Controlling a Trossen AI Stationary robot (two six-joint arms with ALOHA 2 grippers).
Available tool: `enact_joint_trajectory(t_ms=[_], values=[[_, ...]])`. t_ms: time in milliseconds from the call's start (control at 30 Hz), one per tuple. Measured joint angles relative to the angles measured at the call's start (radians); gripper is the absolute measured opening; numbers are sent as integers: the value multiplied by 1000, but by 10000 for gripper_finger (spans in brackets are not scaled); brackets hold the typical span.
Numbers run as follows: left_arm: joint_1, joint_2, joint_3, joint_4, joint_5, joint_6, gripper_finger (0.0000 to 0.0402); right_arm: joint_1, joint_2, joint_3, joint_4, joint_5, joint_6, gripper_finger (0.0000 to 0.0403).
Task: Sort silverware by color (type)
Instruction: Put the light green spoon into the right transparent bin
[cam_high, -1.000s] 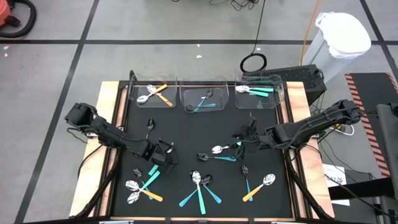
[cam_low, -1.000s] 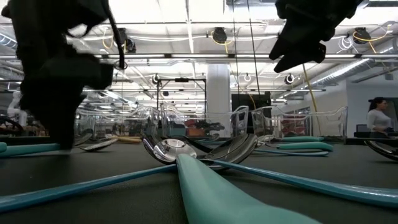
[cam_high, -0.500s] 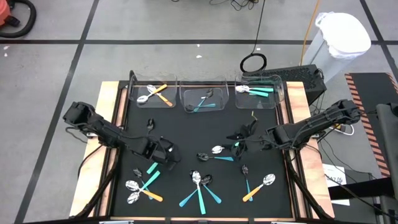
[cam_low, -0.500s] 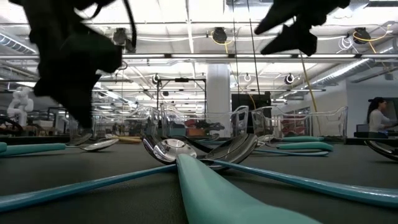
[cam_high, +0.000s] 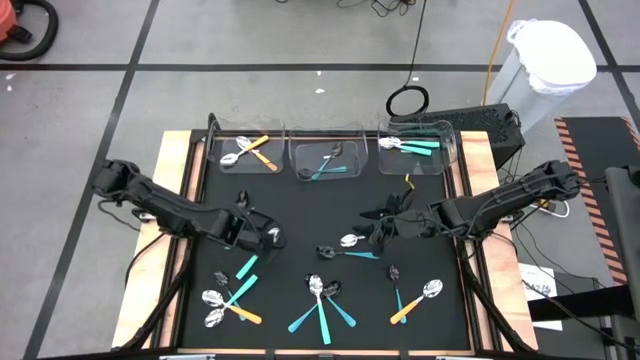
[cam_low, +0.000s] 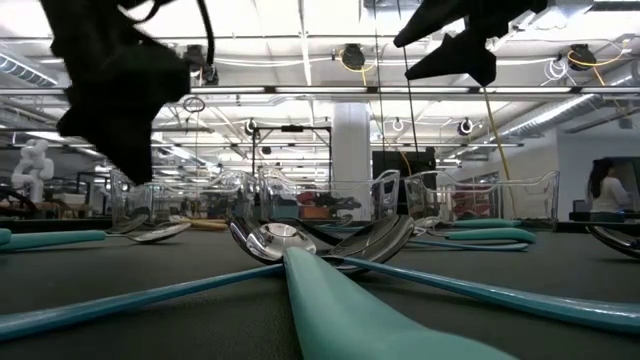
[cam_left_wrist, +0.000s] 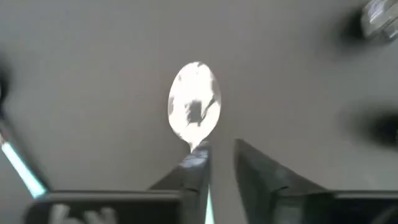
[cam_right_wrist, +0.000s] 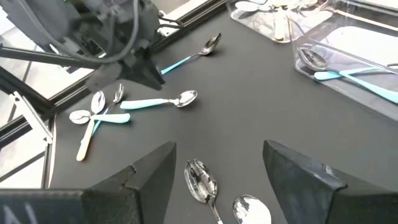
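A spoon with a shiny silver bowl (cam_left_wrist: 194, 107) and a teal handle lies on the black mat (cam_high: 300, 215) at centre left (cam_high: 273, 238). My left gripper (cam_high: 260, 234) hangs just above it, pointing steeply down. Its fingers (cam_left_wrist: 222, 152) stand a little apart, open, with nothing pinched between them, and the spoon's neck shows beside one fingertip. My right gripper (cam_high: 385, 222) hovers open at centre right (cam_right_wrist: 217, 168) over a silver-bowled spoon (cam_high: 348, 240) and a dark-bowled spoon (cam_high: 325, 250). More spoons with teal or orange handles lie along the near edge.
Three clear bins stand along the far edge: the left one (cam_high: 248, 150) holds an orange-handled spoon, the middle (cam_high: 327, 158) and right one (cam_high: 412, 148) hold teal-handled ones. Spoon clusters lie at near left (cam_high: 225, 300), near middle (cam_high: 322, 300) and near right (cam_high: 415, 300). A dark spoon (cam_high: 240, 198) lies far-left of my left gripper.
My left gripper has risen from the mat and drifted a little toward the far edge; the silver-bowled spoon beneath it stays on the mat. My right gripper has tipped its fingers upward somewhat while staying over the same spot.
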Motion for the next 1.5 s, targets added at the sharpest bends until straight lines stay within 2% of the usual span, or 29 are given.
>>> enact_joint_trajectory(t_ms=[200, 333, 500, 767, 967, 1033, 1133, 1300, 1500], values=[[0, 36, -67, 55, 70, 3, 188, 0, 0, 0, 0, -2, 9, 235], [2, 62, -117, 116, 107, 4, 204, 0, 0, 0, 0, -2, 12, 235], [1, 81, -136, 121, 129, 2, 163, 1, 0, 0, -6, -5, 8, 235], [4, 90, -133, 116, 106, 7, 30, 0, 0, 0, -11, -5, 1, 235], [8, 61, -71, 127, 111, 28, 36, 0, 0, 0, -13, 3, 33, 235], [8, 45, -36, 124, 68, 51, 44, -8, 7, 0, -12, 21, 81, 235], [8, 17, 21, 140, -50, 116, 44, -34, 19, -1, -11, 21, 182, 235], [27, 13, 127, 202, -211, 371, 39, -79, 60, -1, 67, -17, 246, 235], [62, 35, 221, 272, -257, 671, 40, -114, 128, -1, 324, -124, 134, 235]])
